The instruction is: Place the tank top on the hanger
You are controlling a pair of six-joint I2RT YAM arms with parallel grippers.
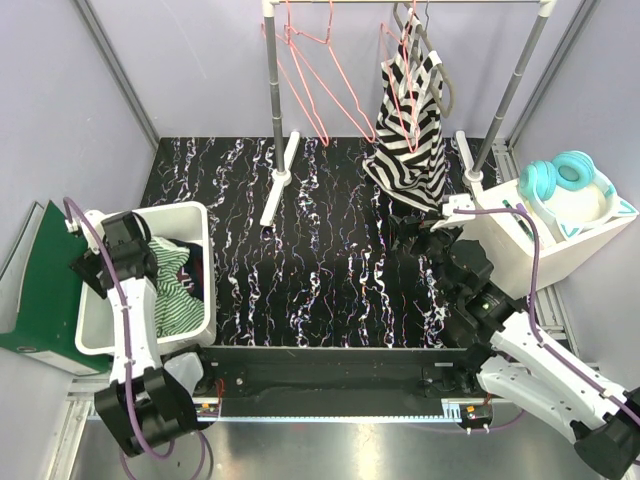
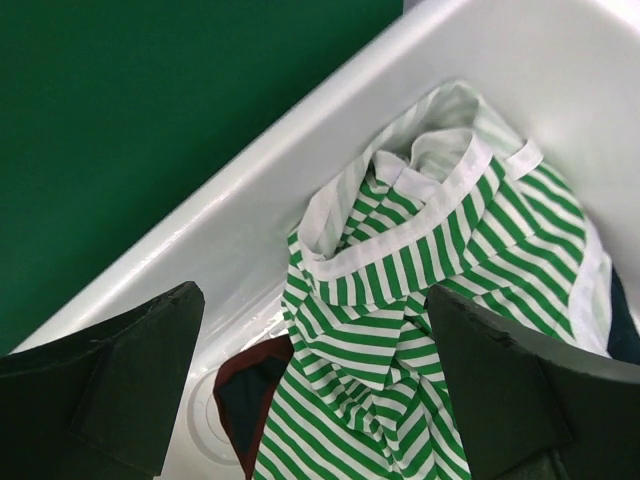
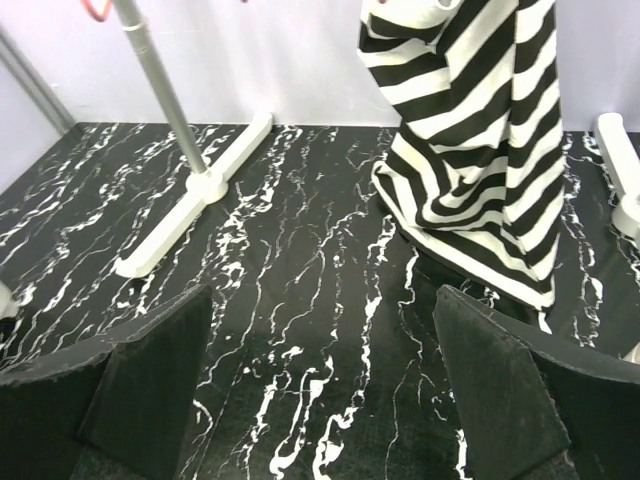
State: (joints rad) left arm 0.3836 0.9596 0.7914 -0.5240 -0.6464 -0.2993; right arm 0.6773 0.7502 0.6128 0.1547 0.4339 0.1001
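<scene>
On the left, the soft green-and-white striped tank top [image 2: 400, 290] lies crumpled in a white plastic bin [image 2: 230, 220], with the left fingers [image 2: 110, 380] spread wide just above it. Thin salmon-pink wire hangers [image 1: 297, 42] hang on the far rack [image 1: 273, 90] beside a bold black-and-white striped garment [image 1: 410, 120]. The right fingers [image 3: 130, 390], also apart, hover over the black marbled counter [image 3: 300, 250].

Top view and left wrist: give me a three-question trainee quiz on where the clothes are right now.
1. True or false: the tank top lies bunched in the white bin.
2. What hangs on the rack beside the pink hangers? A) black-and-white striped garment B) navy jacket C) towel
3. Fill in: the left gripper has its jaws ____ above the tank top.
Key: 1 true; 2 A; 3 open.
</scene>
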